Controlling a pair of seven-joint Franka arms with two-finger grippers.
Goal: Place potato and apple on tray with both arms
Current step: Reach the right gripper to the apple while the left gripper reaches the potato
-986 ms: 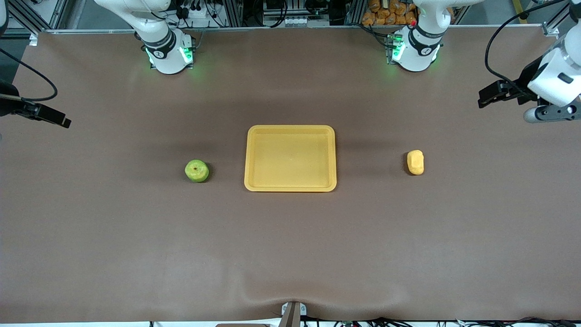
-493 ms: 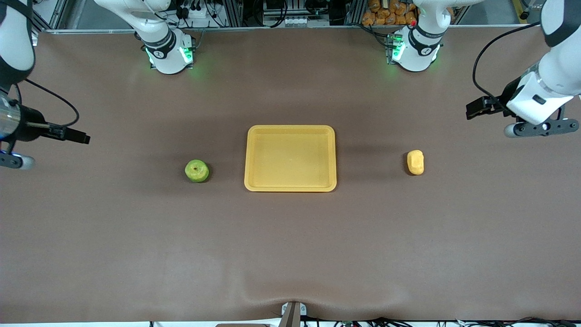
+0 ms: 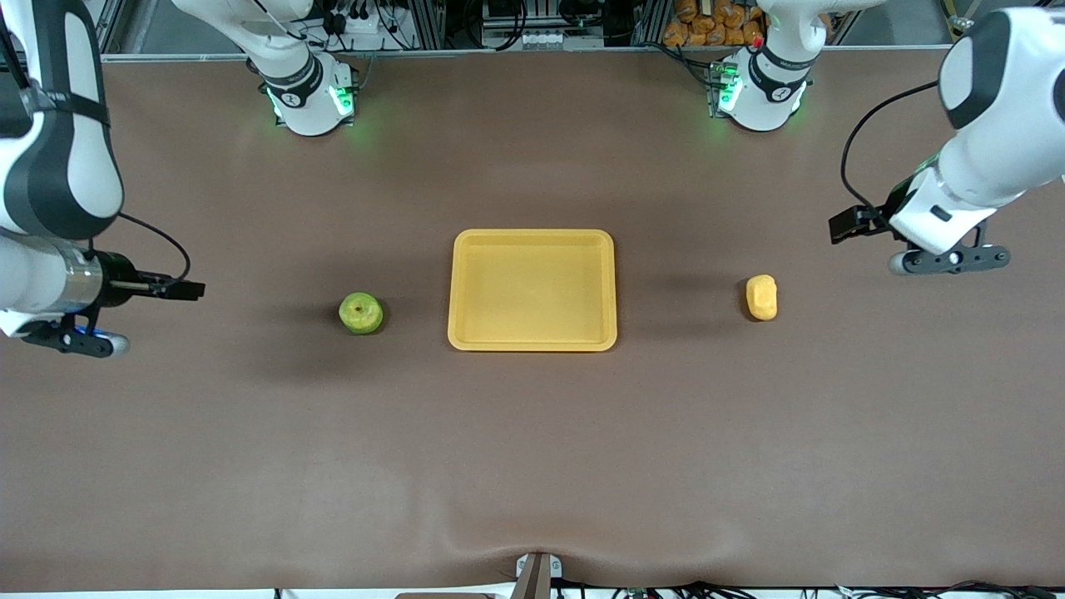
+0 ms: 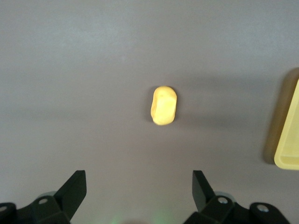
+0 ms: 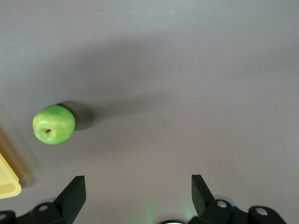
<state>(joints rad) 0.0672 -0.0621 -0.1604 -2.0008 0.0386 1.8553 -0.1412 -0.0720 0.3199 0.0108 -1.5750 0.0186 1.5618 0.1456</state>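
From my front view the tray (image 3: 532, 289) sits empty, apple (image 3: 360, 314) at its 9 o'clock, potato (image 3: 761, 297) at 3; wrist views show the left gripper (image 4: 139, 187) and right gripper (image 5: 138, 189) spread wide, empty.

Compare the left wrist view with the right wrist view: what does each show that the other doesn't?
Only the left wrist view shows the potato, lying on the table apart from the open left hand, which hangs over bare table toward the left arm's end. Only the right wrist view shows the apple, also on the table, apart from the open right hand, which hangs over bare table toward the right arm's end. Both catch an edge of the yellow tray, empty as far as either view shows it.
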